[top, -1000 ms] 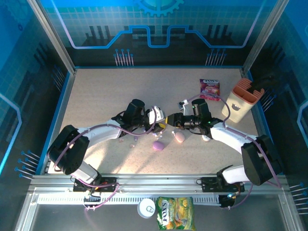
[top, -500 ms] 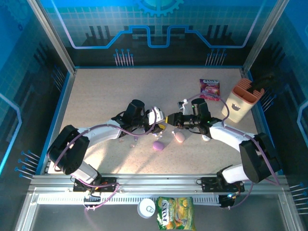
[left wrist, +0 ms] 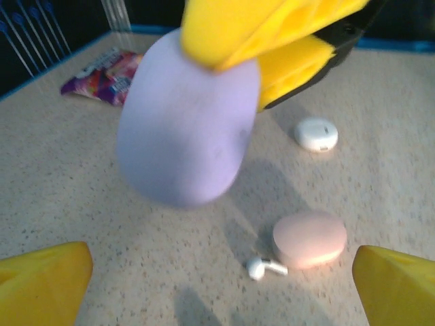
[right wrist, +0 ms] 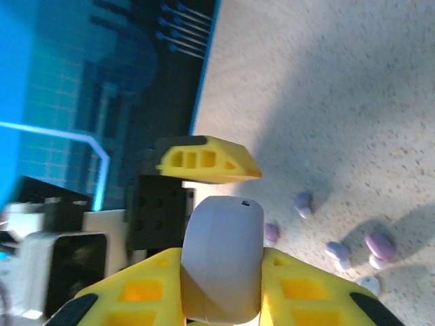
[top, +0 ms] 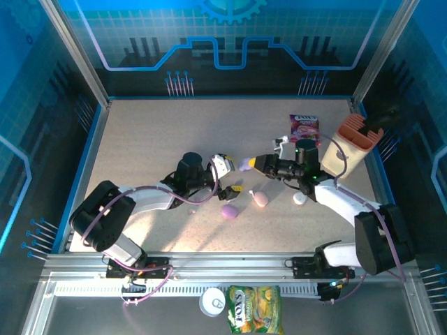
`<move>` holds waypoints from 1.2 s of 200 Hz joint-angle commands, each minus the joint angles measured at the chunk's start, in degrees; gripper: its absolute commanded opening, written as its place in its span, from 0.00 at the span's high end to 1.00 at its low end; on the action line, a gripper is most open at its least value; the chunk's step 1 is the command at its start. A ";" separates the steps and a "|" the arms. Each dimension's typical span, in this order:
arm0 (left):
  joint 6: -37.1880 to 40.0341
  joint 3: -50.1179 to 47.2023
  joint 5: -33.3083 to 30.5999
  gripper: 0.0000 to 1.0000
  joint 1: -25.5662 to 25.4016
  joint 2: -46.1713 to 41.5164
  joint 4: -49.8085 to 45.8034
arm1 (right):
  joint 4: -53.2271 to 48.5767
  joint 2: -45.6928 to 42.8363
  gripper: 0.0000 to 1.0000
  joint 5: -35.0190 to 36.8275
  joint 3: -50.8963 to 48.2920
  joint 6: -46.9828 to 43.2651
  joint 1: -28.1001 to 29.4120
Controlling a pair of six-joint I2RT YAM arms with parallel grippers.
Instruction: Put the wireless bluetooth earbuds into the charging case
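Top external: your R gripper (top: 250, 165) has the lilac case (top: 244, 165) up off the table (top: 140, 139), its free end pointing at your L gripper (top: 230, 179).
Case axis: right wrist view, runs lengthwise out of the jaws, rounded end fwd, small dot near the tip.
R gripper: closed on the case's near half, one pad each side.
L gripper: jaws spread wide, nothing between them; case hangs just ahead.
White bud (left wrist: 265, 268): flat on table, long axis approx left-right, stem toward pink case (left wrist: 309, 239), just beside it.
Lilac buds (right wrist: 336, 251): loose on table below R gripper, well apart from its jaws; heading can't tell.
Writing: purple packet (left wrist: 102, 75), print too blurred to read.
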 commanded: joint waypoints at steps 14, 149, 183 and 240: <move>-12.66 -1.20 3.16 0.02 0.36 3.63 25.12 | 9.07 -5.31 0.80 -5.13 -2.00 7.88 -2.25; -19.32 7.41 10.95 0.10 0.05 12.98 39.73 | 49.12 -1.44 0.83 -3.96 -12.16 47.52 -3.29; -19.94 8.55 13.50 0.10 0.07 13.08 39.69 | 53.76 -0.43 0.85 -1.75 -14.37 52.50 -3.34; -25.70 10.53 16.03 0.26 0.18 13.92 39.68 | 60.55 1.06 0.84 -1.72 -14.95 53.02 -2.27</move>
